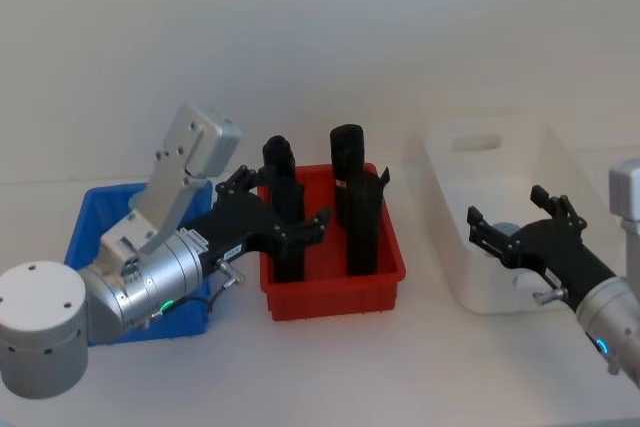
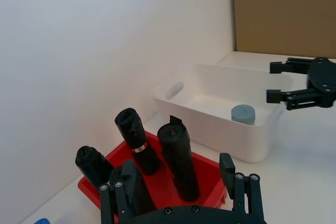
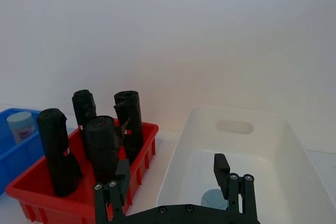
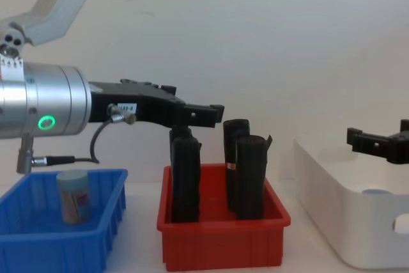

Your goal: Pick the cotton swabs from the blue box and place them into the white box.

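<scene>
One tub of cotton swabs (image 4: 73, 196) stands in the blue box (image 4: 96, 238) at the left, also seen as cotton swabs (image 3: 21, 126). Another tub of cotton swabs (image 2: 243, 114) sits inside the white box (image 2: 210, 124) at the right, its lid partly hidden in the head view (image 1: 503, 232). My left gripper (image 1: 285, 202) hangs open and empty above the red bin. My right gripper (image 1: 518, 215) is open and empty above the white box (image 1: 450, 277), just over the tub there.
A red bin (image 1: 335, 287) holding four upright black rolls (image 1: 357, 212) stands between the two boxes, right under my left gripper's fingertips. A white wall closes off the back of the table. The table in front of the boxes is bare.
</scene>
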`<state>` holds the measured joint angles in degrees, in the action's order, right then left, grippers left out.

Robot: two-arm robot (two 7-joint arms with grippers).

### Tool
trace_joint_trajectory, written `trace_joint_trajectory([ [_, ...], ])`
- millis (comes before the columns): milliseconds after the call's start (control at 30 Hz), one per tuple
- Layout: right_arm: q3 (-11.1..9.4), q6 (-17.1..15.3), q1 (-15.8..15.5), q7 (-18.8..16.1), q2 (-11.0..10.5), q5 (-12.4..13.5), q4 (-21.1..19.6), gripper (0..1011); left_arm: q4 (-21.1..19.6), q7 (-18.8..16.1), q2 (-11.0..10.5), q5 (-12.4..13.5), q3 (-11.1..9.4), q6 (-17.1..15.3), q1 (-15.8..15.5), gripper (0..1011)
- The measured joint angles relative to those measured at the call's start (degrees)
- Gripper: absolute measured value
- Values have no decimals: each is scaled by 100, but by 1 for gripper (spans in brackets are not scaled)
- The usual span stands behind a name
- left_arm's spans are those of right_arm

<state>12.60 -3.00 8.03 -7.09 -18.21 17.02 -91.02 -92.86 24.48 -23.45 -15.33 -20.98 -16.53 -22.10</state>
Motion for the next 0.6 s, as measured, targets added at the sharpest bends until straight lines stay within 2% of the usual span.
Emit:
trace_joint_trajectory([
  [433,29,84,-689,253,-93,-46,-796,1002,-15,-971,63,157,-209,639,347,1004],
  [600,35,101,-826,304,-110,-56,-956,1002,-22,-1368,89,222,-292,903,493,1004],
])
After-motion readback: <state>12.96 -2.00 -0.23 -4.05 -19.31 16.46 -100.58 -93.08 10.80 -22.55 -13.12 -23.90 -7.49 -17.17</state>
